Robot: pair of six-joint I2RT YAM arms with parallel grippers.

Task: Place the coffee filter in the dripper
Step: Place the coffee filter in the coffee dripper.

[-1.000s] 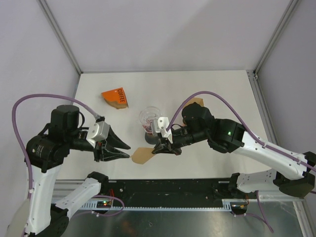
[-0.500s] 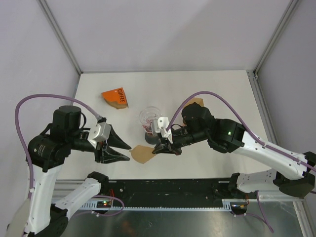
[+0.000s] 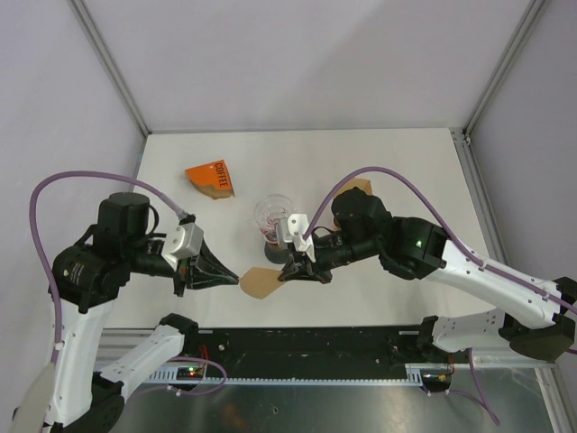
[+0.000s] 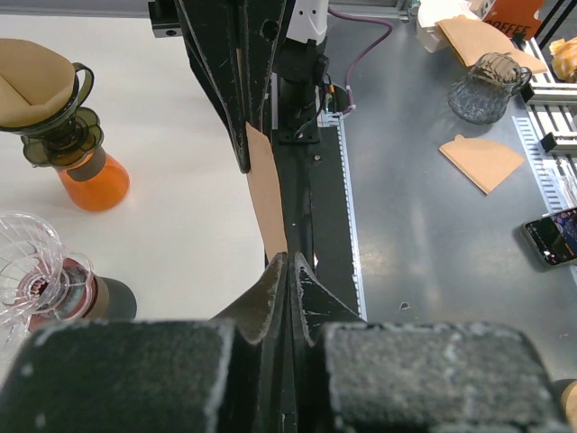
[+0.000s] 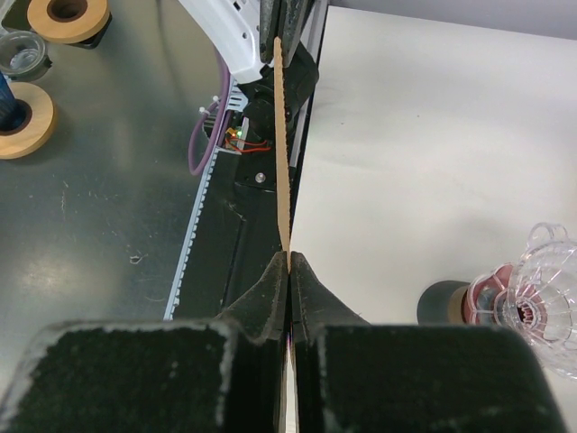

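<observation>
Two grippers, one paper filter (image 3: 260,283), held above table just on arm-base side of dripper (image 3: 273,216). Left gripper (image 3: 236,277) clamped on edge farther from dripper; right gripper (image 3: 288,272) clamped on nearer edge. Filter's long axis spans both; right gripper closer to dripper.

I hold the brown coffee filter (image 3: 260,282) between my two claws, at the near edge of the white table (image 3: 388,153). My left claw (image 3: 236,277) pinches its edge at 9 o'clock with the fingers pressed together, and my right claw (image 3: 282,273) pinches it at 3 o'clock. The glass dripper (image 3: 273,216) stands at 12 o'clock from the filter, apart from it. At 10 o'clock from the dripper lies an orange pack (image 3: 210,179) marked COFFEE. At 2 o'clock a second brown filter (image 3: 358,188) shows partly behind my right arm.
</observation>
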